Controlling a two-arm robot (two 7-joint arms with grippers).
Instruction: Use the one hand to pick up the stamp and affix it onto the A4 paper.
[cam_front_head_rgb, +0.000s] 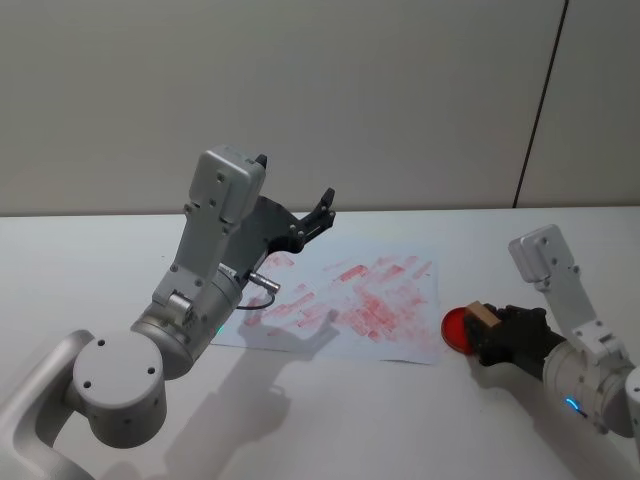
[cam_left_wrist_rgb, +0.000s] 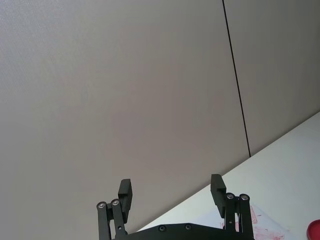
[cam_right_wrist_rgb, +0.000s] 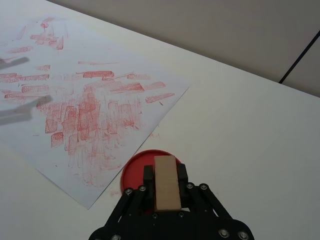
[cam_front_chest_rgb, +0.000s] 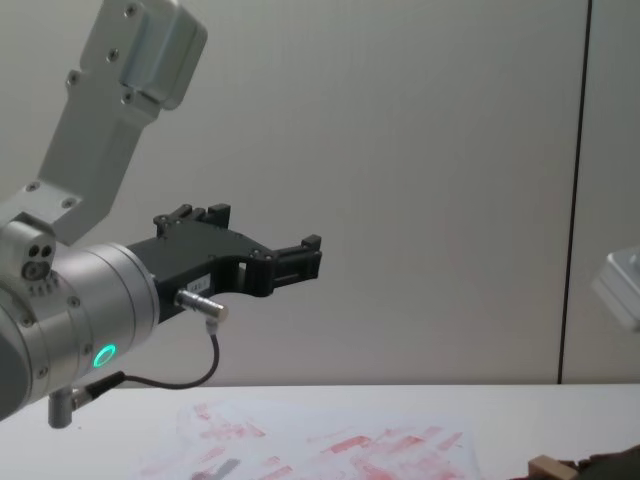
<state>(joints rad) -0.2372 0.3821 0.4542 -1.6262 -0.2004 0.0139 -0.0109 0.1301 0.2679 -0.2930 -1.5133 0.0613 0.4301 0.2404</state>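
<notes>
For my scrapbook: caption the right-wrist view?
Black right hand holds light-brown wooden stamp over round red pad beside red-smeared white paper.

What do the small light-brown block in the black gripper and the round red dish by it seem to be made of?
The small light-brown block, gripped by the right gripper at the dish, looks like bare matte wood: pale tan, no gloss. The round red dish is probably smooth plastic, judging by its even rim. The left gripper is raised, open.
</notes>
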